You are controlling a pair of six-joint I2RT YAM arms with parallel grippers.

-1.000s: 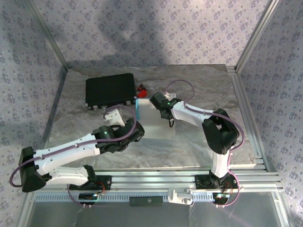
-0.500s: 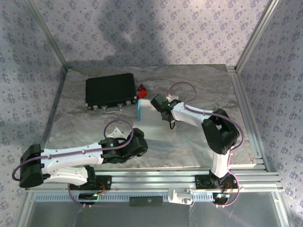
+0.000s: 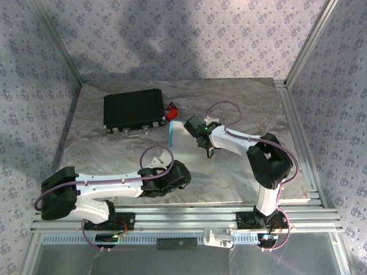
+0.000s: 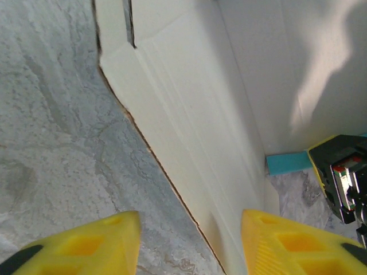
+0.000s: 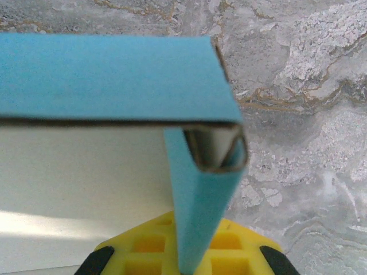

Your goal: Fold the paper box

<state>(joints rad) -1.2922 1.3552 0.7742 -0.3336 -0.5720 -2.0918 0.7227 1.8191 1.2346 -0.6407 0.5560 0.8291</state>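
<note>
Paper box lies white side up mid-table; my right gripper, clamped on its raised blue flap at three o'clock, pins that crease, I judge, while my left gripper hovers released at its seven o'clock edge. Patterned walls enclose the marbled grey table, black box at eleven o'clock.

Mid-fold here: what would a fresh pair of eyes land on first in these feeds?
The paper box at the middle of the table, white side up, one cyan flap folded up at its right side and pinched in the shut right gripper. The left gripper hovers open over the sheet's near edge. A black box sits behind, far left.
</note>
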